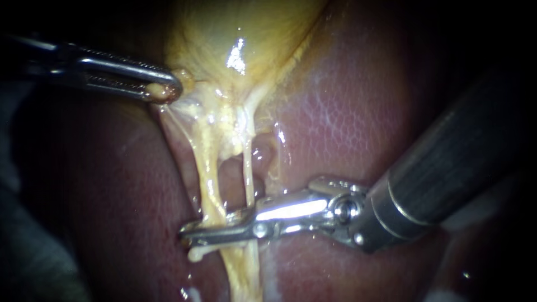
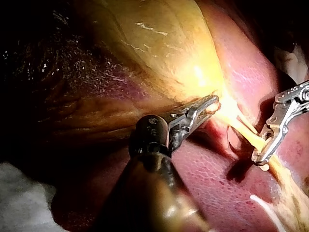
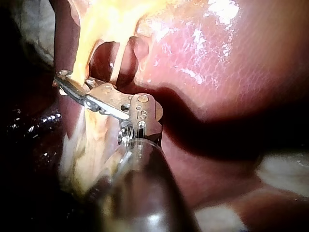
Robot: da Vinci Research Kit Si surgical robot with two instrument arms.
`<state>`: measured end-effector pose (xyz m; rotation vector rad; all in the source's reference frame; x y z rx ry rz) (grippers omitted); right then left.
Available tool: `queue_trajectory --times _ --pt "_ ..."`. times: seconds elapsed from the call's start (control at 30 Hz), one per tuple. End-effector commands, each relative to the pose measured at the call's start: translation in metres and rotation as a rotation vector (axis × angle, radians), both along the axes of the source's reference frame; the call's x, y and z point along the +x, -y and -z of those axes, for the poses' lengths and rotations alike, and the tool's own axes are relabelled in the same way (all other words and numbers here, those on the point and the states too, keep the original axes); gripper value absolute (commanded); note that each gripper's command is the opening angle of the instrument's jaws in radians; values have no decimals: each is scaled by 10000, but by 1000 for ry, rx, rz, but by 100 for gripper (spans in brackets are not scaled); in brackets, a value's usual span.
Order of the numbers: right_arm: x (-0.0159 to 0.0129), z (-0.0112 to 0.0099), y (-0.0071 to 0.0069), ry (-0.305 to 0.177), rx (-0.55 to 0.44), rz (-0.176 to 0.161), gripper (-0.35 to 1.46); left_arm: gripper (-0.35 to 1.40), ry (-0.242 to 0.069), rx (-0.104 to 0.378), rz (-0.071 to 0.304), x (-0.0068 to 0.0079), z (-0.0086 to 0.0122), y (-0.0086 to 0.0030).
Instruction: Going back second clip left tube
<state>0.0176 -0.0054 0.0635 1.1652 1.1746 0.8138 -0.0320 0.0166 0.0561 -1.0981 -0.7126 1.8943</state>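
The yellow gallbladder (image 1: 235,33) narrows into two pale tubes: the thicker left tube (image 1: 207,184) and the thin right tube (image 1: 248,173). My right instrument (image 1: 187,235) reaches in from the right and lies across both tubes. Its long jaws are nearly parallel and shut on the left tube, one on each side of it. A small pale stub (image 1: 196,254) shows just below the jaws; it is the end of the first clip. My left instrument (image 1: 162,89) is shut on a fold of gallbladder tissue at the neck, holding it to the left. The right wrist view shows the right instrument (image 3: 60,82) clamped over the left tube (image 3: 79,65).
Pink liver (image 1: 347,112) lies behind and on both sides of the tubes. The wide dark shaft of the right instrument (image 1: 447,168) fills the right side. White gauze (image 2: 24,193) lies beside the left instrument's shaft.
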Motion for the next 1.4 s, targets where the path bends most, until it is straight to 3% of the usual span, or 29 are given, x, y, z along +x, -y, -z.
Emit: queue_trajectory --times 0.03,0.1,0.2,0.33,0.53,0.73,0.87,1.1,1.4 --pt "1 -1 0 -4 1 -2 -29 -35 0 0 1 0 0 0" --pt "3 -2 2 -18 -46 -4 0 -35 0 0 1 0 0 0" --pt "7 -3 2 -26 -63 -4 27 -35 -1 0 1 0 0 0" --pt "13 -5 -2 3 -118 -27 41 -35 -1 -1 1 0 -1 1" --pt "10 -12 -8 71 -219 -16 45 -35 -1 -1 1 0 -1 1" --pt "2 -12 -12 76 -298 -35 46 -35 -1 -1 1 0 -1 1" --pt "-7 -5 -14 86 -377 -25 47 -35 -1 -1 0 1 -1 1" --pt "-23 19 -26 188 -506 4 50 -35 0 -1 0 1 -1 1" --pt "-40 28 -30 187 -552 12 50 -35 0 -1 0 1 -1 1"
